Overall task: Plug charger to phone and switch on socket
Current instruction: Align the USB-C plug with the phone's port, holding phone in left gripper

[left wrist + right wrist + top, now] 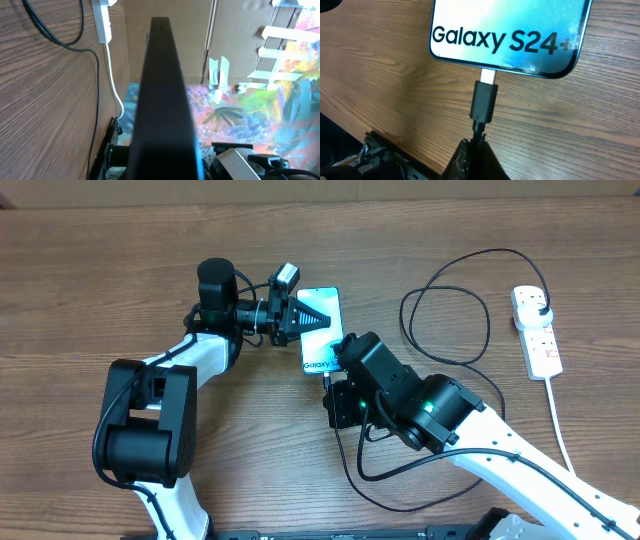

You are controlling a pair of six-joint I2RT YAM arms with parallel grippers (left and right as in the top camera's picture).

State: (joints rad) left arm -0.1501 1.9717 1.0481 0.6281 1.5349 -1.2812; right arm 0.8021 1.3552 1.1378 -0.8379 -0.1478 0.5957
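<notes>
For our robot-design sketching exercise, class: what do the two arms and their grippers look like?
The left arm and right arm have white links, bulky black joints and thin black cables. A green light glows on the right arm. The left gripper and right gripper have black, tapering fingers.

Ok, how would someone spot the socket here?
On the wooden table, go to the far right of the overhead view. The socket is the white strip, a white plug in one end, a thick white cord off the other; the charger beside it is thin and black.
</notes>
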